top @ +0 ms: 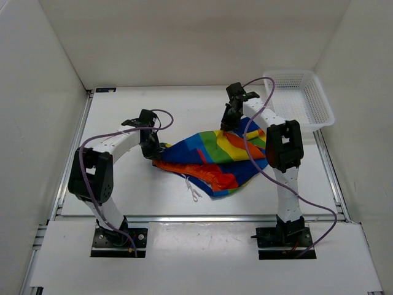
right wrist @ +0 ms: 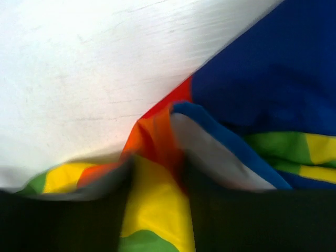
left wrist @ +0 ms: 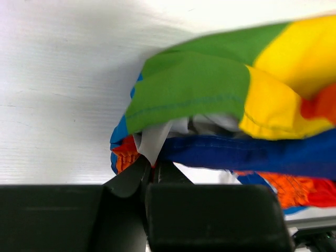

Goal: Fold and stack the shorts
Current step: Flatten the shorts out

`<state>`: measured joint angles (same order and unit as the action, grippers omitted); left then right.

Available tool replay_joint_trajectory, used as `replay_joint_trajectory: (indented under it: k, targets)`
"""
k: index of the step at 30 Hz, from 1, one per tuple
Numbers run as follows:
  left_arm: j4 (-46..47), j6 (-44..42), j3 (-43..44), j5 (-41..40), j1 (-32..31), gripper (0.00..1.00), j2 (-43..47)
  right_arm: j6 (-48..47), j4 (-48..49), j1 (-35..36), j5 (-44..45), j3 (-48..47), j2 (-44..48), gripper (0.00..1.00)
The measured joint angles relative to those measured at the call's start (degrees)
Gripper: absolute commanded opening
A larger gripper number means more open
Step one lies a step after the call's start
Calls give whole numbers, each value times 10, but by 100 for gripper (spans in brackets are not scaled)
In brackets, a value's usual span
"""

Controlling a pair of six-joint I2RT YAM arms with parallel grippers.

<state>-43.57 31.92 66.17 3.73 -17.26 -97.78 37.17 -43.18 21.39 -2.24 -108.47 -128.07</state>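
- Both arms are on the shorts (top: 215,161), which lie bunched in the middle of the tabletop (top: 123,187), between the two arms.
- The left gripper (left wrist: 153,170) is clenched on the left edge of the cloth. Its wrist view shows the jaws pinching a sliver of white lining under the green band.
- The right gripper (right wrist: 156,199) is grasping the far edge, with a yellow-and-orange fold wedged between its fingers.
- First worry: that left pinch looks thin. A sharp pull could slip the lining free and drop that side.
- Second worry: the layers are crumpled. If either gripper has caught only one layer, a lift would open the shorts like a bag instead of giving a flat fold.
- Third worry: the white drawstring (top: 194,192) trails off the near edge. It could drag along or get trapped inside the fold.
- An uneven pull from the two arms would skew the stripes and leave a crooked fold.
- The tabletop is plain white and smooth, so I'd guess the cloth slides on it easily rather than staying put for a crease.
- White walls (top: 37,92) box the space in, and a white mesh basket (top: 301,98) sits at the far right corner, not touching the cloth.
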Motion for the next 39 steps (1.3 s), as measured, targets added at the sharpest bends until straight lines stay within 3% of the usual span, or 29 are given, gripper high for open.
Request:
replay_joint_trajectory:
  k: [1,5,8,12,14,15,16,18,19,21,24,25,26,28,31,32,34,35,37,39]
  targets:
    - [-5,-2,9,1,0,10,5,3,0,0,-9,-4,-2,0]
    - [-50,-17,87,-13,2,10,6,15,-1,0,-35,-61,-5,0]
    - [-103,-35,231,-26,11,10,-13,15,2,-1,-47,-141,-4,0]
    - [-170,-54,488,-41,38,10,-56,12,17,-7,-59,-250,13,0]
    - [-182,-62,577,-44,48,10,-59,0,27,-12,-63,-279,46,0]
    - [-198,-68,644,-47,58,10,-31,-14,48,-19,-69,-298,115,0]
    - [-194,-70,638,-44,58,10,-14,-23,65,-20,-70,-284,140,0]
    - [-165,-72,537,-30,55,10,58,-49,92,-23,-71,-177,236,0]
    - [-152,-71,466,-24,50,19,106,-62,103,-22,-70,-116,287,0]
    - [-149,-67,339,-11,35,48,193,-84,134,-15,-65,19,398,0]
    - [-143,-43,155,-3,28,100,309,-111,146,-8,-39,214,547,43]
    - [-153,-31,102,-2,29,100,338,-116,140,-5,-25,269,582,67]
    - [-154,-19,63,-2,29,100,355,-123,132,-2,-16,305,605,75]
    - [-171,-4,13,-3,31,100,365,-121,118,6,14,388,643,80]
    - [-185,12,-1,-13,33,88,345,-103,67,11,66,479,664,74]
    - [-186,16,2,-18,33,73,340,-93,46,11,82,495,664,64]
    - [-185,22,8,-26,33,65,333,-75,10,6,110,509,664,53]
    - [-185,22,11,-28,33,63,328,-66,1,4,119,509,665,40]
    - [-179,28,11,-31,34,63,318,-47,-5,0,134,509,670,29]
    - [-159,40,-9,-28,34,72,310,-30,-7,-5,134,509,668,23]
